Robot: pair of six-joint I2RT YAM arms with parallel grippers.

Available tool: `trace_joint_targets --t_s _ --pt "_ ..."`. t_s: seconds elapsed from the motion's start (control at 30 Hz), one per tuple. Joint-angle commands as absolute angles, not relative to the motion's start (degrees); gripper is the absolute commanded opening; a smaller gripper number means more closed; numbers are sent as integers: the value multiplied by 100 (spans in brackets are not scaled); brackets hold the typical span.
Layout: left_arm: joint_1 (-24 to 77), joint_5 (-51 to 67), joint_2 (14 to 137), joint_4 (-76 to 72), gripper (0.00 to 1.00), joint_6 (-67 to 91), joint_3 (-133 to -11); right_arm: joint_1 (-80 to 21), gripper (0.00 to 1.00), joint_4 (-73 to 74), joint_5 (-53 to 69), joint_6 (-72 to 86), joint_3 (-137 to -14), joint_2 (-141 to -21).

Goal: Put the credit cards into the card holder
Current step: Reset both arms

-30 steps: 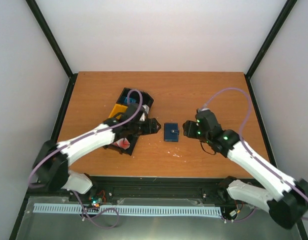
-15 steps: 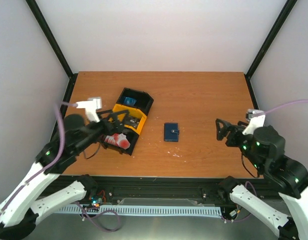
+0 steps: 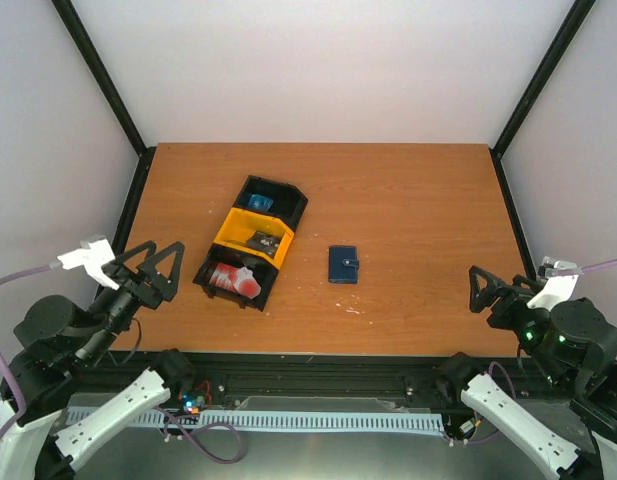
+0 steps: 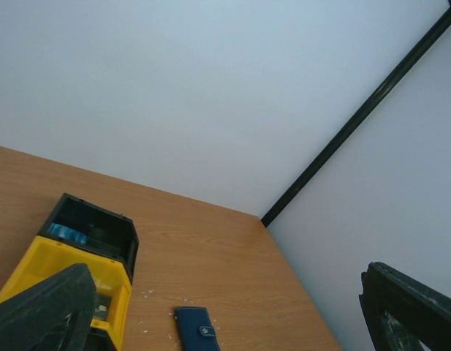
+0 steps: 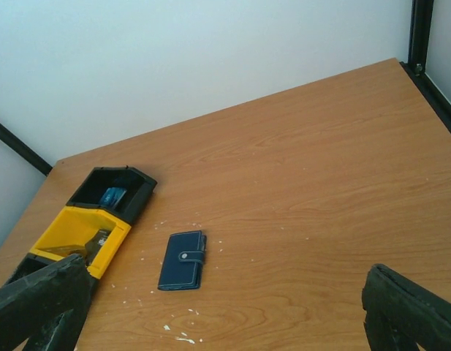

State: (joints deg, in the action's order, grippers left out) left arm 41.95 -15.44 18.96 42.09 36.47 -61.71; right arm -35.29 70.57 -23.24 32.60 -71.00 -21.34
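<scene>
The red cards (image 3: 235, 279) lie in the nearest black bin (image 3: 200, 274), and the wallet (image 3: 343, 264) lies shut and snapped on the bench (image 3: 418, 200), near the bin's right side. Thin cards against a bin wall may slip a pinch or lift stacked, and the snapped wallet may skid unless pinned. The left tool (image 3: 160, 262) and right tool (image 3: 491, 292) gape wide, holding and touching nothing.

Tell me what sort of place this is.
Probably a robot lab test cell: a wooden table boxed in by blank white walls and black frame posts, with the left arm and right arm mounted at its near edge.
</scene>
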Motion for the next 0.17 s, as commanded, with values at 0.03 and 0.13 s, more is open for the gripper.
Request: trace_joint_targets --t_s 0.03,0.13 --pt "4228 -1898 1861 4685 100 3504 -6460 -3518 100 7301 -2337 3287 -7293 -2026" --pt "4227 -2025 1886 4706 100 3545 -6480 -3515 100 7350 -2243 3227 -7373 -2074"
